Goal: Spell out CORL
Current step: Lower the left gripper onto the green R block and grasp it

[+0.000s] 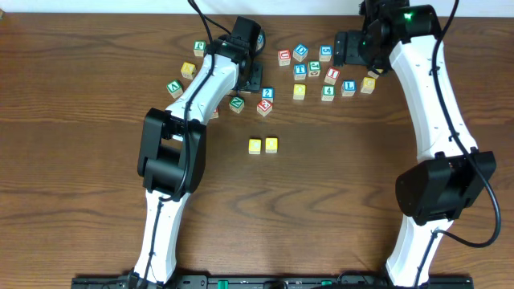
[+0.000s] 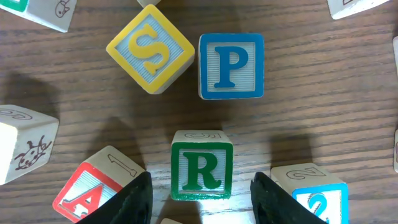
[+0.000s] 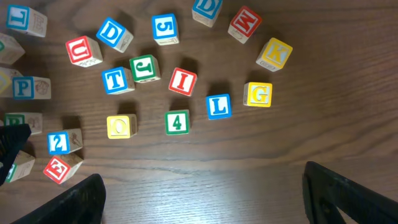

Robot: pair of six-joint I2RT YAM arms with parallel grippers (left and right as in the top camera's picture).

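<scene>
A green R block (image 2: 201, 165) stands on the table between the fingers of my left gripper (image 2: 202, 186), which is open and low around it without touching. In the overhead view the left gripper (image 1: 250, 77) covers that block. Two yellow blocks (image 1: 254, 145) (image 1: 271, 144) sit side by side at mid-table, letters too small to read. A blue L block (image 3: 217, 106) lies in the loose group, also in the overhead view (image 1: 348, 87). My right gripper (image 3: 202, 193) is open and empty above bare wood, at the back right in the overhead view (image 1: 353, 50).
Around the R are a yellow S (image 2: 150, 48), a blue P (image 2: 231, 66), a red A (image 2: 93, 186) and a blue 2 (image 2: 314, 196), close to the fingers. Near the L are a yellow G (image 3: 258, 93), a green 4 (image 3: 177, 121) and a yellow O (image 3: 121, 126).
</scene>
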